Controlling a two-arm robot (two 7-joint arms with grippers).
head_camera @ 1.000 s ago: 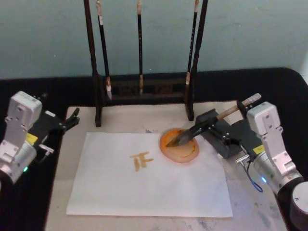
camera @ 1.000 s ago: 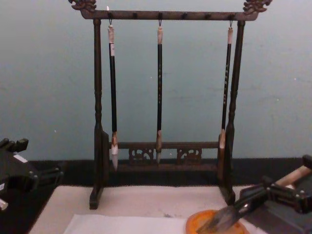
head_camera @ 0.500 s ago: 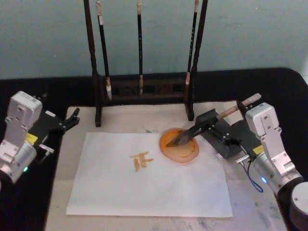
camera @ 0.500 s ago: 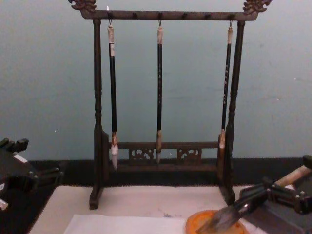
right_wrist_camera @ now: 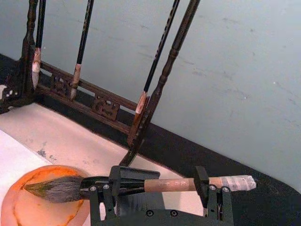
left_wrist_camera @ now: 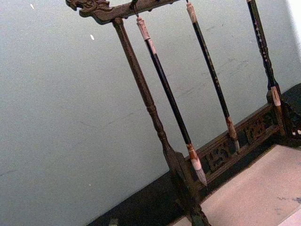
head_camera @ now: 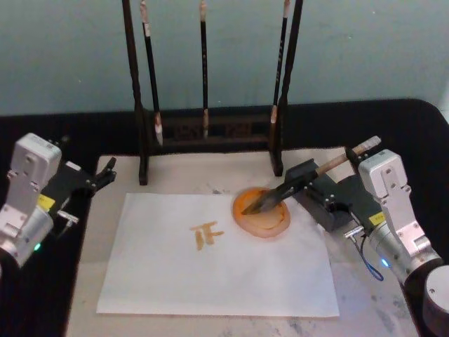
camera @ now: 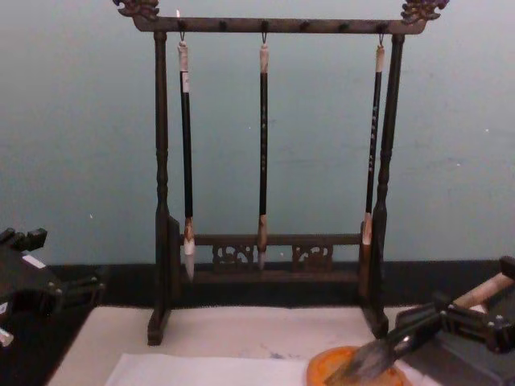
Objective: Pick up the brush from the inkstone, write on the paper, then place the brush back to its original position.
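- The brush (head_camera: pixel 295 186) lies loose across the open right gripper (head_camera: pixel 309 184), slanting down to the left with its tuft lying in the orange inkstone (head_camera: pixel 262 212). In the right wrist view the fingers (right_wrist_camera: pixel 115 184) stand wide apart along the brush and the tan handle runs back to a taped end.
- Over the last second almost nothing has moved: brush, tuft and gripper sit where they were. My reading is that the brush is being laid back in its resting place, and the gripper is already open.
- An orange character (head_camera: pixel 205 233) already shows on the paper (head_camera: pixel 217 267), so the writing looks done. What is left, as I judge it, is to draw the arm away.
- The inkstone sits at the paper's far right corner, overlapping its edge, with the mat (head_camera: pixel 210 168) beneath both.
- The brush stand (camera: pixel 273 177) rises just behind, its right post near the inkstone and three thin brushes hanging from its bar. That post is the closest thing to catch on.
- Open room lies to the right and toward the robot, over bare mat and black table; pulling back that way looks safest. A lift straight up could drag the tuft out of the dish as the brush still lies across the fingers.
- The left gripper (head_camera: pixel 105 172) is parked at the mat's left edge, well apart from the paper; it is open.
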